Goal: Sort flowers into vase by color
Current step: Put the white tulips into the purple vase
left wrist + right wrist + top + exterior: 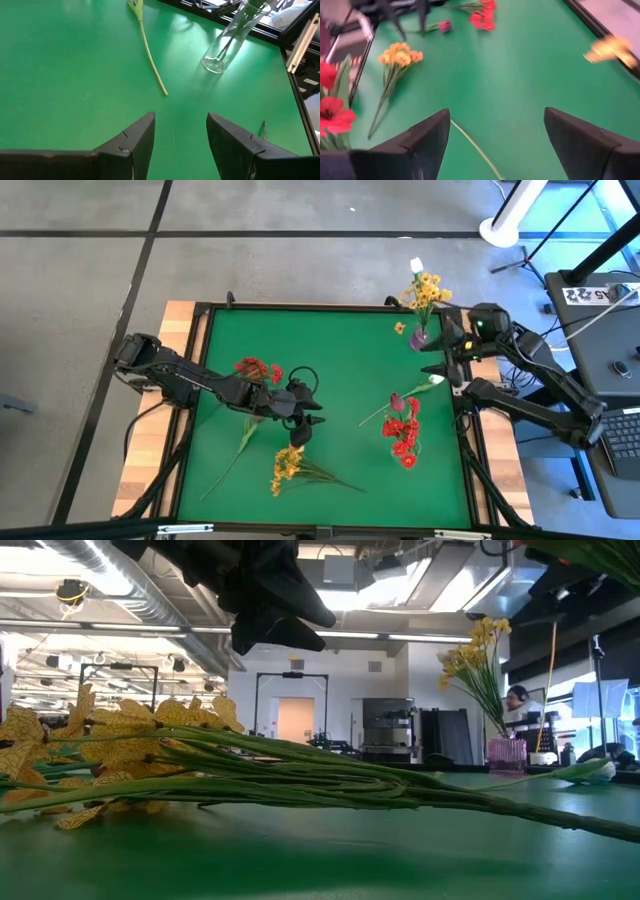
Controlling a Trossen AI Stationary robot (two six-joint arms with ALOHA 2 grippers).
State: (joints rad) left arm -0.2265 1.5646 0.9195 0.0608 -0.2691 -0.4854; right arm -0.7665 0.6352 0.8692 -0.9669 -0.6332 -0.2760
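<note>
Yellow flowers and a white tulip stand in the vase (420, 336) (507, 752) (226, 40) at the far right corner. A second white tulip (428, 384) lies beside it, its stem (151, 55) running toward the table's middle. One red cluster (258, 369) lies mid-left, another (402, 432) stands mid-right in a clear glass vase with a dark pink bud (397, 400). A yellow spray (287, 465) (120, 760) (397, 55) lies near the front. My left gripper (303, 406) (180, 125) hovers open between the left red cluster and the yellow spray. My right gripper (446, 364) (497, 120) is open above the lying tulip's stem (475, 145).
A small yellow blossom (399, 327) lies loose by the vase. The green mat has a dark raised frame (330, 307) around it. Open mat shows in the middle, between the two groups of flowers. A person sits in the room behind the table (517, 700).
</note>
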